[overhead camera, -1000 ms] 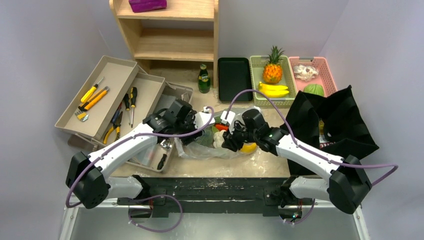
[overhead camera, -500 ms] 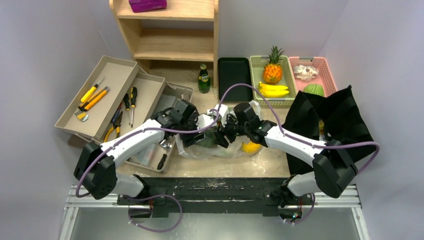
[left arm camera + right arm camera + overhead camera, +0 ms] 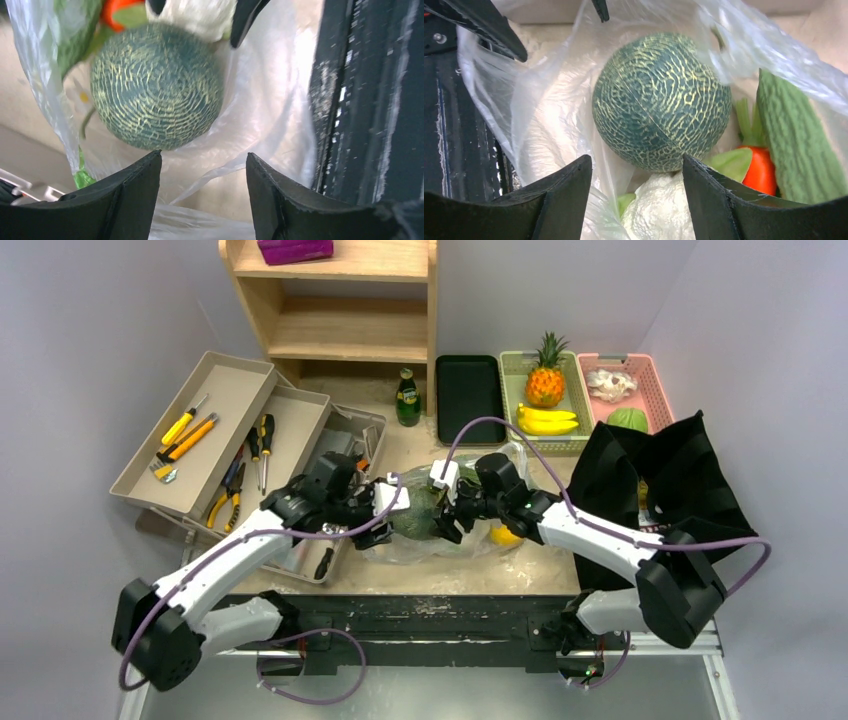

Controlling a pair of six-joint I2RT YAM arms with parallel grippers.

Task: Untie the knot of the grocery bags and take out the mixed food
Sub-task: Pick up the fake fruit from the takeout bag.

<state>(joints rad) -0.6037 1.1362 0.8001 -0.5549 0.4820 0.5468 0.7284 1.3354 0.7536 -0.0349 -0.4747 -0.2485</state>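
Note:
The see-through plastic grocery bag [image 3: 440, 540] lies open at the table's middle, with a round green netted melon [image 3: 415, 515] in its mouth. My left gripper [image 3: 383, 518] faces the melon [image 3: 157, 97] from the left, open, with the melon and bag film [image 3: 265, 100] beyond its fingertips. From the right, my right gripper [image 3: 447, 515] faces the melon [image 3: 661, 100], open, its tips just short of it. A white lumpy vegetable [image 3: 664, 210], a red pepper [image 3: 761, 170] and a bumpy cucumber [image 3: 799, 145] lie beside the melon. The black cloth bag [image 3: 670, 490] slumps at the right.
Tan trays [image 3: 215, 390] with yellow-handled tools sit at the left, against a wooden shelf [image 3: 345, 330]. A green bottle [image 3: 407, 398], a flat black tray [image 3: 470, 398], a green basket [image 3: 515, 365] holding pineapple and bananas, and a pink basket [image 3: 655, 390] line the back. A yellow citrus [image 3: 505, 535] lies under my right arm.
My left gripper has drawn back toward the near edge. The right gripper has opened and shifted left. The melon now shows bare between them.

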